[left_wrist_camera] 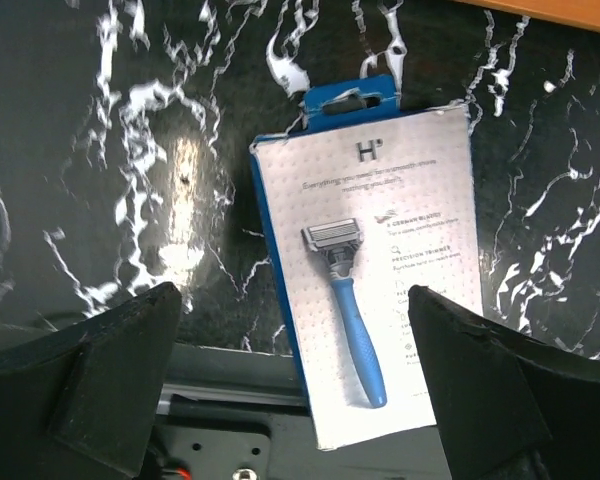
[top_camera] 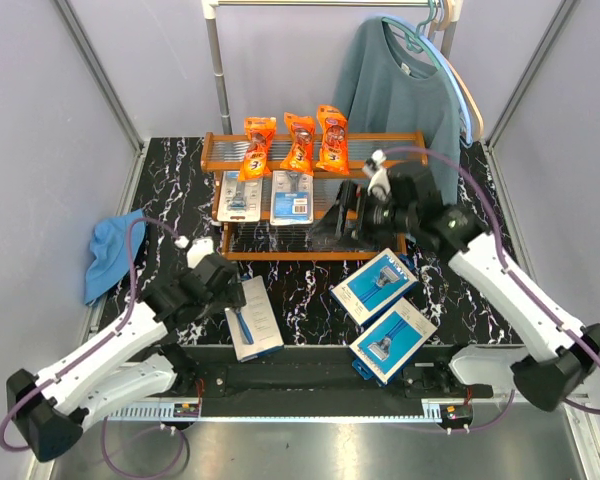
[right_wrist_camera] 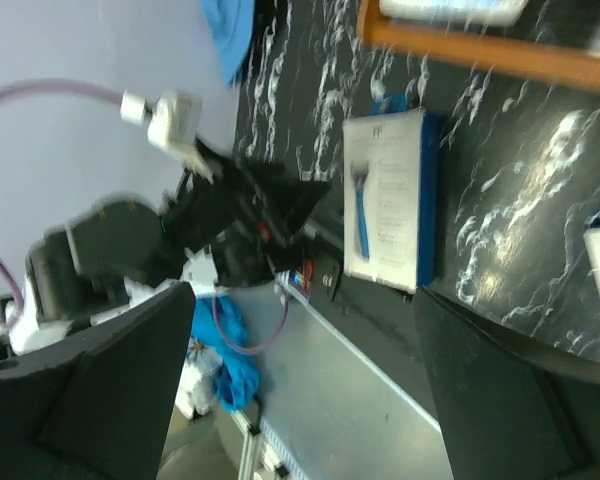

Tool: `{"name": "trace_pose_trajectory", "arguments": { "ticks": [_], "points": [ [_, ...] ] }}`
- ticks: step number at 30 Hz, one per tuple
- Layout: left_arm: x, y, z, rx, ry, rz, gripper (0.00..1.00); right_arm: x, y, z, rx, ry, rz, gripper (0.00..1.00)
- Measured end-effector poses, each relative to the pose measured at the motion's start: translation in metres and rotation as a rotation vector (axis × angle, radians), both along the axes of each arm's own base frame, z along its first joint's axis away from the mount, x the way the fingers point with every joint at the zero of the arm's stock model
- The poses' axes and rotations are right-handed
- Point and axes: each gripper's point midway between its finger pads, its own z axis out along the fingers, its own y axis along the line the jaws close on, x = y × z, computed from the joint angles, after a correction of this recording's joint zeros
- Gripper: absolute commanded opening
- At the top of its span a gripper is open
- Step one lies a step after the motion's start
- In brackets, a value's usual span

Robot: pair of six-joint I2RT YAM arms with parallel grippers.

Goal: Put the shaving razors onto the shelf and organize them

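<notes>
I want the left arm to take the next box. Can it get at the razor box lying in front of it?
Probably yes: the left pincer is open above the razor box, and nothing covers it.

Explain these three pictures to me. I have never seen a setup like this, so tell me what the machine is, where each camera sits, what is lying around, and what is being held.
Two white robot arms stand at the table's near edge. The overhead view shows everything; the other two cameras ride on the wrists.

The left gripper hangs open over a razor box on the black marble table, holding nothing. The right gripper is open and empty in front of the wooden shelf.

Already shelved: three orange bags and two blister cards. Two more blue boxes wait on the table. A blue cloth lies to the left, and a teal sweater hangs behind.
</notes>
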Motion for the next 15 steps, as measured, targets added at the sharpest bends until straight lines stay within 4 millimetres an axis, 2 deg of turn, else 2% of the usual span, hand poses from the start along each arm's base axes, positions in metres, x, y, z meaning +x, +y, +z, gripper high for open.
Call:
{"name": "trace_pose_trajectory", "arguments": {
  "ticks": [2,5,10,15],
  "points": [
    [-0.002,0.003,-0.007,-0.056,0.021,0.055,0.99,-0.019,0.009,-0.015,0.017,0.011,0.034,1.0],
    [-0.005,0.008,-0.023,-0.134,0.065,0.139,0.99,-0.045,0.028,-0.05,0.023,0.055,0.085,1.0],
    [-0.015,-0.003,-0.049,-0.222,0.162,0.169,0.99,-0.088,0.061,-0.129,-0.031,0.171,0.164,1.0],
    [-0.017,-0.017,-0.063,-0.288,0.2,0.16,0.99,-0.106,0.077,-0.188,-0.083,0.242,0.179,0.99]
  ]
}}
